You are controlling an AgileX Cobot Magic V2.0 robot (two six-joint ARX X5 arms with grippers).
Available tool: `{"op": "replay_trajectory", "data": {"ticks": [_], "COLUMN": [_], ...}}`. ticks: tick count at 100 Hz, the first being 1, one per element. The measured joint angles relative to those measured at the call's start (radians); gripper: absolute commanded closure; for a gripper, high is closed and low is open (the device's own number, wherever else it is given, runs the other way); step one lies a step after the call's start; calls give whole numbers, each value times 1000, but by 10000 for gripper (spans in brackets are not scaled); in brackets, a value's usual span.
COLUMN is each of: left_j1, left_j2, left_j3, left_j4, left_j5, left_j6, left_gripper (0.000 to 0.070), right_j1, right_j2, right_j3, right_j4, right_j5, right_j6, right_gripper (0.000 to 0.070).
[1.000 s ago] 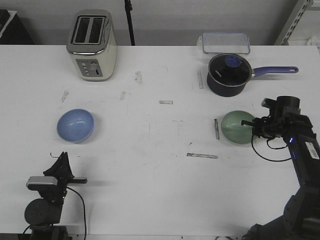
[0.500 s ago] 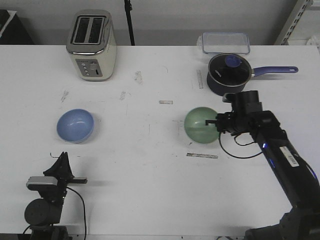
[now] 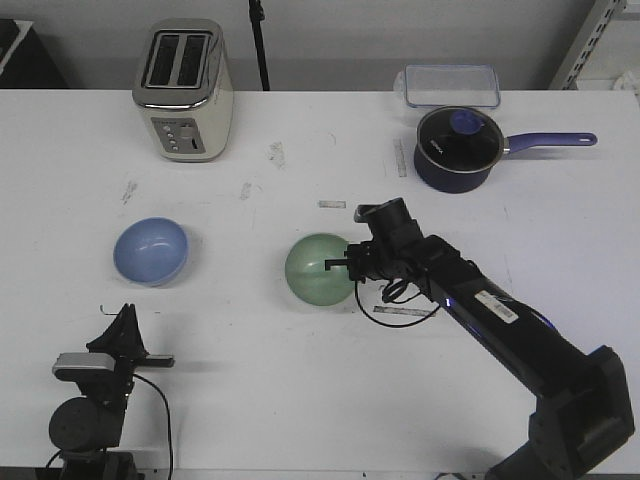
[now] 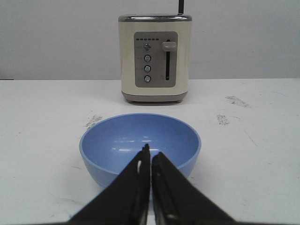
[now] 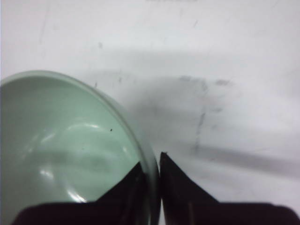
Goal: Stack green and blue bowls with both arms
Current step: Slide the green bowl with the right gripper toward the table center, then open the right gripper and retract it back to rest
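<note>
We start at the right gripper (image 3: pixel 349 266), whose two fingers pinch the rim of the green bowl (image 3: pixel 318 269). In the right wrist view one finger sits inside the bowl and the other outside, with the thin wall clamped between them. The bowl is near the middle of the table (image 3: pixel 300 390), carried out at the end of the right arm (image 3: pixel 480 310), which stretches diagonally from the near right corner. We cannot tell whether the bowl's base touches the surface or hangs just above it.

Outward from there, we see bare tabletop between the green bowl and the blue bowl (image 3: pixel 150 250), which sits upright and well apart on the left side. A short strip of tape (image 3: pixel 404 311) lies just beside the arm, and a smaller one (image 3: pixel 332 204) lies beyond the green bowl.

The left gripper (image 4: pixel 150 161) is low at the near left edge. In its wrist view its fingers meet tip to tip with nothing between them, aimed at the blue bowl's near wall but apart from it.

At the far edge stand a toaster (image 3: pixel 184 90) behind the blue bowl, a dark saucepan (image 3: pixel 458 148) with its handle pointing right, and a clear lidded container (image 3: pixel 452 86) behind it.
</note>
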Motion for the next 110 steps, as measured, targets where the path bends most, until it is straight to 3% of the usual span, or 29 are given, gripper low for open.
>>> {"op": "replay_trajectory", "data": {"ticks": [16,35,50,69,83,110], "left_j1": [0,0,0,0,0,0], "left_j2": [0,0,0,0,0,0], "left_j3": [0,0,0,0,0,0], "left_j4": [1,0,0,0,0,0], "left_j5": [0,0,0,0,0,0], "left_j6": [0,0,0,0,0,0], "left_gripper": [697,697,698,697,698,697], "right_j1": [5,-2,3,13,18,3], "right_j2": [33,37,37,37,37,-92], "right_j3": [0,0,0,0,0,0], "right_j4": [1,1,-17,-18,-18,-9], "right_j5": [48,51,49,49,63,200], "right_j6": [27,39,39,39,39,-26], "right_gripper": [693,673,470,372,173,163]}}
